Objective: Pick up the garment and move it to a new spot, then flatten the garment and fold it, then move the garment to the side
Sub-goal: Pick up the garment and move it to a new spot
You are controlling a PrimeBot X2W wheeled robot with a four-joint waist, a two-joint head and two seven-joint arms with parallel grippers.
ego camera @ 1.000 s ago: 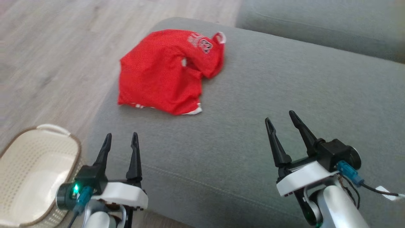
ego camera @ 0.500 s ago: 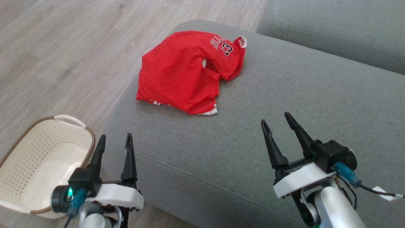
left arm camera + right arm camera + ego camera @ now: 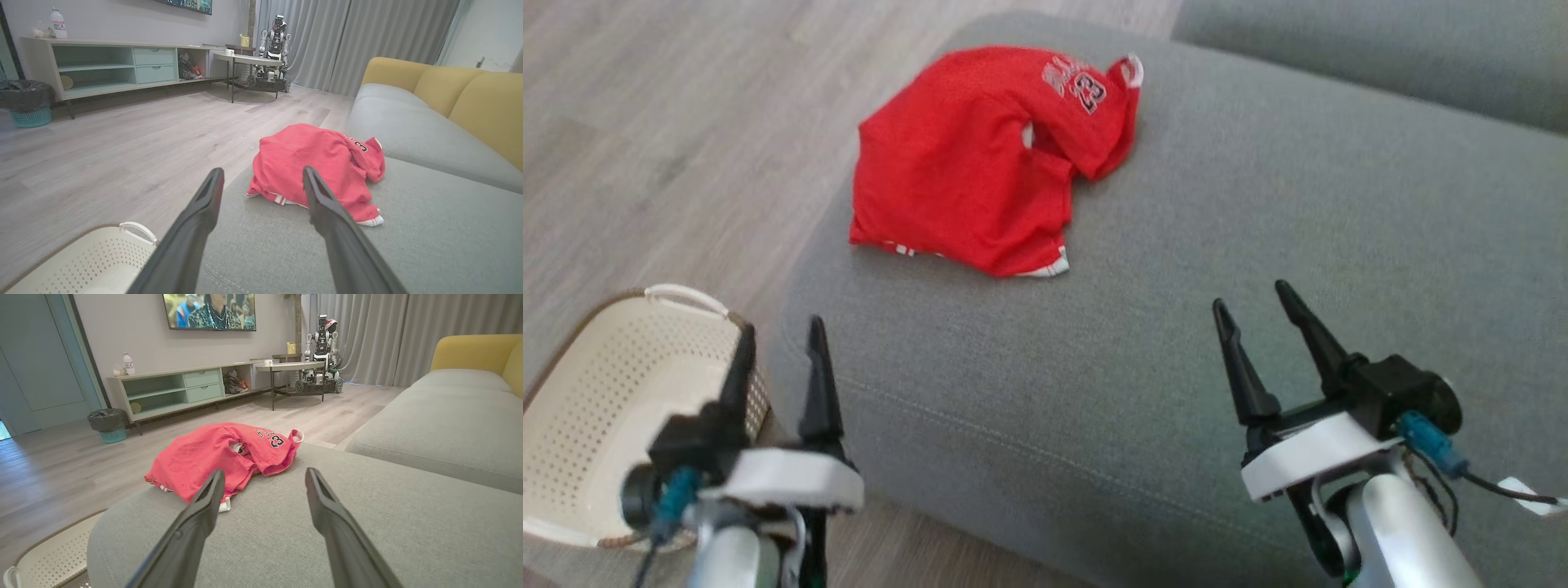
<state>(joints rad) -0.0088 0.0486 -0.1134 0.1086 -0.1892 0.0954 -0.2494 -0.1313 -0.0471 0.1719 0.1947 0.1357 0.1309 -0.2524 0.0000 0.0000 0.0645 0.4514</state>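
Observation:
The garment (image 3: 980, 163) is a red jersey with white trim and a number on it, lying crumpled near the far left end of a grey sofa seat (image 3: 1258, 245). It also appears in the left wrist view (image 3: 318, 163) and the right wrist view (image 3: 220, 455). My left gripper (image 3: 778, 331) hangs open at the lower left, by the seat's near left corner, well short of the garment. My right gripper (image 3: 1252, 296) stands open over the seat's front at the lower right, nothing between its fingers.
A cream perforated basket (image 3: 596, 416) stands on the wooden floor (image 3: 645, 122) left of the sofa, next to my left gripper. A second grey cushion (image 3: 1380, 57) lies behind. Across the room are a low cabinet (image 3: 175, 388), a small table and another robot (image 3: 322, 351).
The head camera has shifted, so the whole picture has slid. My left gripper has drifted left and a little up, nearer the basket. The right gripper and garment hold their places.

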